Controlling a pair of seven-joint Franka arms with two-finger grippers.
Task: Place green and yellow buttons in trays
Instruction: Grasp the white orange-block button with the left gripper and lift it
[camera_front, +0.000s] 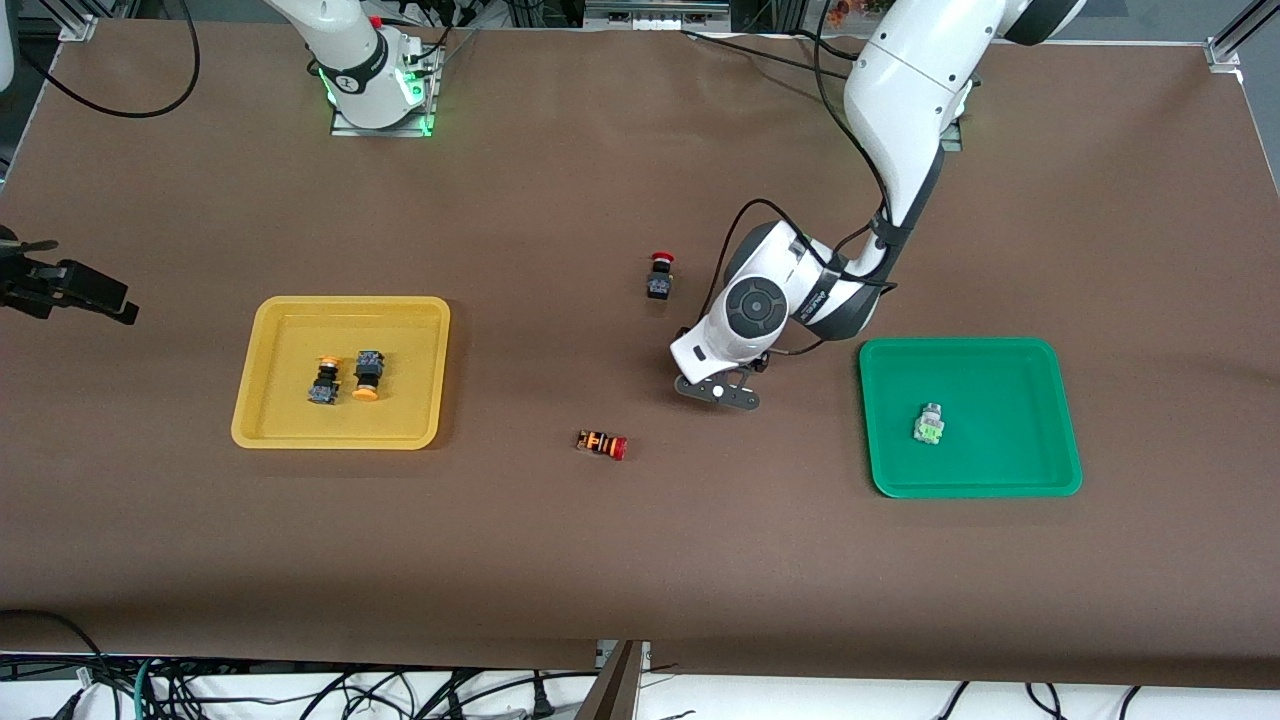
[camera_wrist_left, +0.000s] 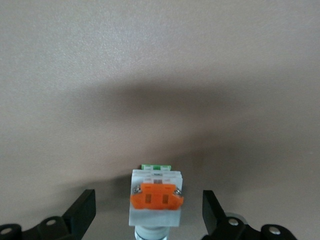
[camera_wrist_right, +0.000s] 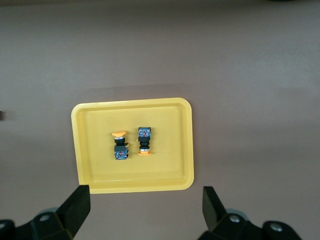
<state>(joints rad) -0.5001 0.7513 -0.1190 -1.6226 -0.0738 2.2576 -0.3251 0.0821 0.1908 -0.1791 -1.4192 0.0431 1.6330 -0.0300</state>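
Hovering low over bare table between the trays, left gripper (camera_wrist_left: 150, 217) with fingers (camera_wrist_left: 82, 210) spread wide, an orange-faced grey button (camera_wrist_left: 156, 205) lying on the table between them, touching neither. Up high, right gripper (camera_wrist_right: 145, 212) with fingers (camera_wrist_right: 77, 207) likewise parted, gripping nothing, yellow tray (camera_wrist_right: 85, 150) well below with both yellow-capped black buttons (camera_wrist_right: 120, 145) inside. Resting in the green tray (camera_front: 1000, 470), a green-faced grey button (camera_front: 929, 424). Lying outside the trays, two red-capped switches (camera_front: 602, 444).

robotics lab | brown-covered table (camera_front: 560, 560) | bolted arm base (camera_front: 380, 95) | loose cables (camera_front: 300, 690)
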